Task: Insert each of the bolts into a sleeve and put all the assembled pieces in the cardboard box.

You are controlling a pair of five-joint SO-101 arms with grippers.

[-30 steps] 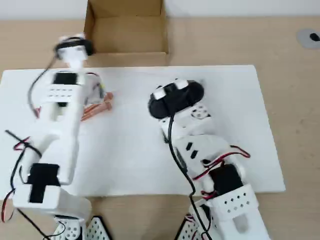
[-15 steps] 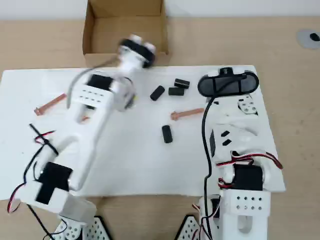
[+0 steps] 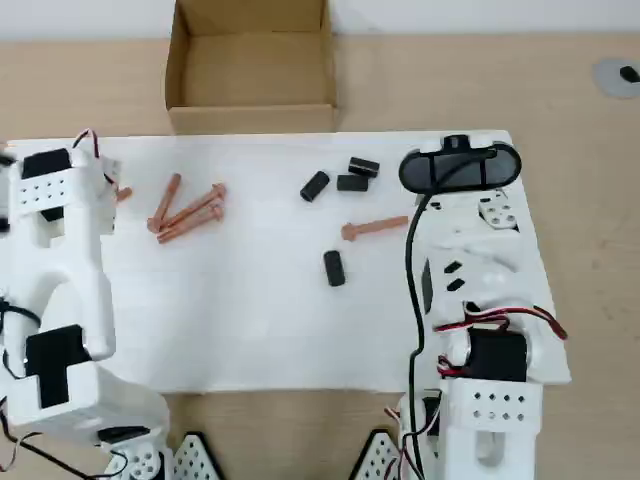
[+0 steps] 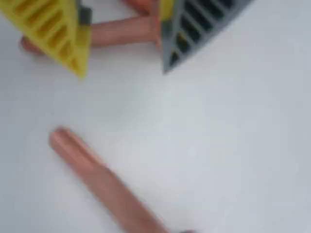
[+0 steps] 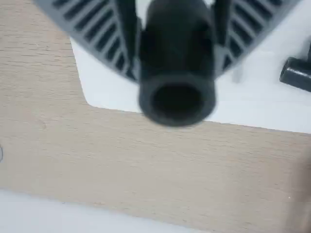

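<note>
- High view: nearest the arm bases, a lone sleeve (image 3: 334, 268) lies on the white mat (image 3: 250, 330), with a loose bolt (image 3: 375, 227) just beyond it.
- The left gripper (image 4: 121, 68) hangs low over the mat with its jaws apart. They are above a bolt (image 4: 121, 31) lying flat, and nothing is clamped. A second bolt (image 4: 102, 184) lies near.
- The right gripper (image 5: 177, 58) is closed around a sleeve (image 5: 177, 94), bore facing outward, at the mat's far edge.
- The step in hand looks like picking up a bolt. Next, the left jaws would need to close on the shank, lift it, and line it up with the held bore.
- Farthest off, the cardboard box (image 3: 180, 70) has no assembled piece in it.
</note>
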